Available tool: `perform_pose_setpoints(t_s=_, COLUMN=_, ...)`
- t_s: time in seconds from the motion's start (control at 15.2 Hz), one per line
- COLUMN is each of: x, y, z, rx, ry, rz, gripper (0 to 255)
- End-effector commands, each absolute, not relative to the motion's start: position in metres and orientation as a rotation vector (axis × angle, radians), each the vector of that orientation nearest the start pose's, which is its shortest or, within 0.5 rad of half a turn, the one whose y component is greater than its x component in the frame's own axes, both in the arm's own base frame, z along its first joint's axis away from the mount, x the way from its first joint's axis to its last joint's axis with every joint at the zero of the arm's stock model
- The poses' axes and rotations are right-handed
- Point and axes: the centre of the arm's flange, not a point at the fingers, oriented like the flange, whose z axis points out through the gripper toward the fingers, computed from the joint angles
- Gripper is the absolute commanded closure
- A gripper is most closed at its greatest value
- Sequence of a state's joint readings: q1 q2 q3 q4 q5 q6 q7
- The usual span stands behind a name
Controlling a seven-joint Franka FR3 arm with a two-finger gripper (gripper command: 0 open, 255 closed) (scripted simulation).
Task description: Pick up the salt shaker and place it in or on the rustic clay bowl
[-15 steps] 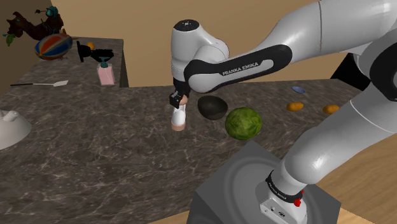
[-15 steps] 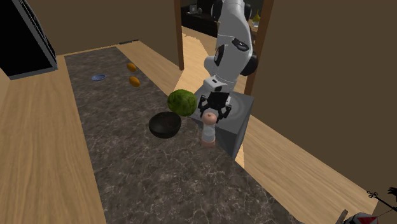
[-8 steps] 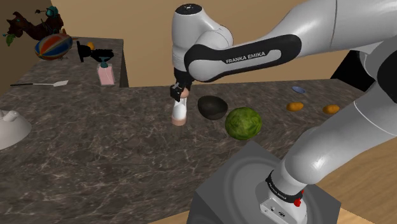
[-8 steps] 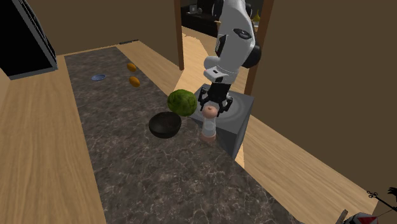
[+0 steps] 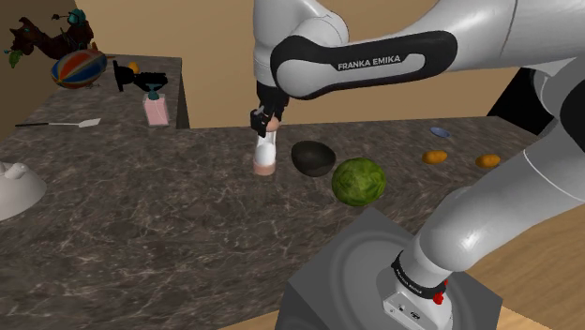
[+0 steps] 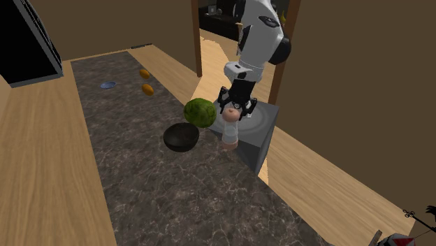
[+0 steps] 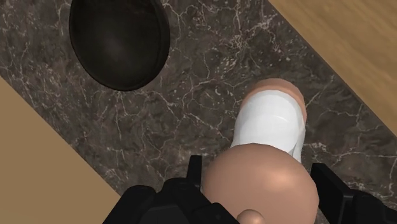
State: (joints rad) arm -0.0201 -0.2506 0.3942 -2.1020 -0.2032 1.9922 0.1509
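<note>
The salt shaker has a white body with a tan cap and tan foot. My gripper is shut on its cap and holds it upright, a little above the dark marble counter. The dark round bowl sits empty on the counter, just to the shoulder view's right of the shaker. In the second exterior view the shaker hangs under the gripper, with the bowl to its left. In the wrist view both fingers clasp the cap of the shaker, and the bowl lies apart from it.
A green melon rests beside the bowl, close to the stand. Two oranges and a small blue dish lie further right. A pink dispenser, a spatula and a white bowl are at the left.
The gripper has risen with the shaker in it, lifting the shaker off the counter and carrying it slightly toward the bowl. Bowl and melon have not moved.
</note>
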Motion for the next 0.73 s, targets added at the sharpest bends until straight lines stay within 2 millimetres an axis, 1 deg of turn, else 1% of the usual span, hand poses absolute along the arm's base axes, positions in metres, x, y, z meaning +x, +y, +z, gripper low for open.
perform_pose_setpoints(t_s=0.0, x=0.465, y=0.183, z=0.542, rx=-3.337, ry=-0.488, rz=-0.318, gripper=255)
perform_pose_setpoints(t_s=0.2, x=0.465, y=0.183, z=0.555, rx=-3.337, ry=-0.488, rz=-0.318, gripper=255)
perform_pose_setpoints(t_s=0.66, x=0.467, y=0.093, z=0.576, rx=-3.337, ry=-0.488, rz=-0.318, gripper=255)
